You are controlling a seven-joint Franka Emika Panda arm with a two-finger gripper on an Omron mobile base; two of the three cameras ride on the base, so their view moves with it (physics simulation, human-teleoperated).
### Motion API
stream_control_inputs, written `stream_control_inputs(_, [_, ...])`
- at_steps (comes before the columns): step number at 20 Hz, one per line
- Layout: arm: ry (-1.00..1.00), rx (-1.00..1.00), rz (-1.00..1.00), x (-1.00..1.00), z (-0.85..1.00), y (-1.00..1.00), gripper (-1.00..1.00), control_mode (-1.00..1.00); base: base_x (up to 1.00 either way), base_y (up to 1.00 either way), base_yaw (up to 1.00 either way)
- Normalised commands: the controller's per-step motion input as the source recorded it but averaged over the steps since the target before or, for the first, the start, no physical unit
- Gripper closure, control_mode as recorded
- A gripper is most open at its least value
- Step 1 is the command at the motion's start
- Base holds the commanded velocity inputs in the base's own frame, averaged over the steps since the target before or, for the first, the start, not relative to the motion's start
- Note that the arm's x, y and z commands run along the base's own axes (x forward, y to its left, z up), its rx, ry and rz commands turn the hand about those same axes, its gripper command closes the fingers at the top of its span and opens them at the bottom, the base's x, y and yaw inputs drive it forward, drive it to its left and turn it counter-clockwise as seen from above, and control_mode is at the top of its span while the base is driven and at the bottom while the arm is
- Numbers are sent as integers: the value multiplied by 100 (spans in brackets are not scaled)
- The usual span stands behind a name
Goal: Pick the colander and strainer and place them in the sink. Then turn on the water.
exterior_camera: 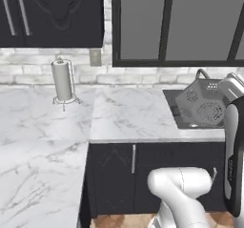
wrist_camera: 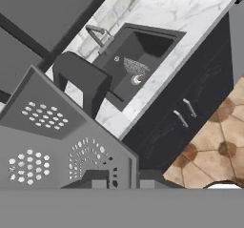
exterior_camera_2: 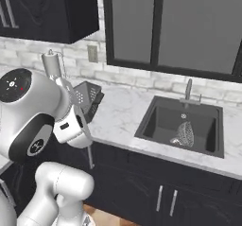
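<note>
Hand view: gripper (wrist_camera: pixel 119 184) clenched on the colander's (wrist_camera: pixel 62 141) rim, left of the sink (wrist_camera: pixel 157 46); it looks rigid, light, best held by that faceted edge

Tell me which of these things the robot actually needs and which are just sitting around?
Needed:
- colander, held in the claw
- strainer, lying in the sink
- sink
- faucet

Just there:
- paper towel roll
- wall outlet
- window

The strainer (exterior_camera_2: pixel 184 134) lies in the sink (exterior_camera_2: pixel 156 121); the colander (exterior_camera_2: pixel 87 99) hangs above the counter (exterior_camera_2: pixel 120 116).
</note>
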Motion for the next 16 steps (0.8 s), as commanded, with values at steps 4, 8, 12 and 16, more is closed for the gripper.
stream_control_inputs(4, [0, 0, 0, 0, 0, 0, 100, 100, 12, -10, -42])
stream_control_inputs(8, [0, 0, 0, 0, 0, 0, 100, 100, 34, -8, -34])
stream_control_inputs(12, [0, 0, 0, 0, 0, 0, 100, 100, 58, -6, -15])
stream_control_inputs(16, [0, 0, 0, 0, 0, 0, 100, 100, 81, -17, 2])
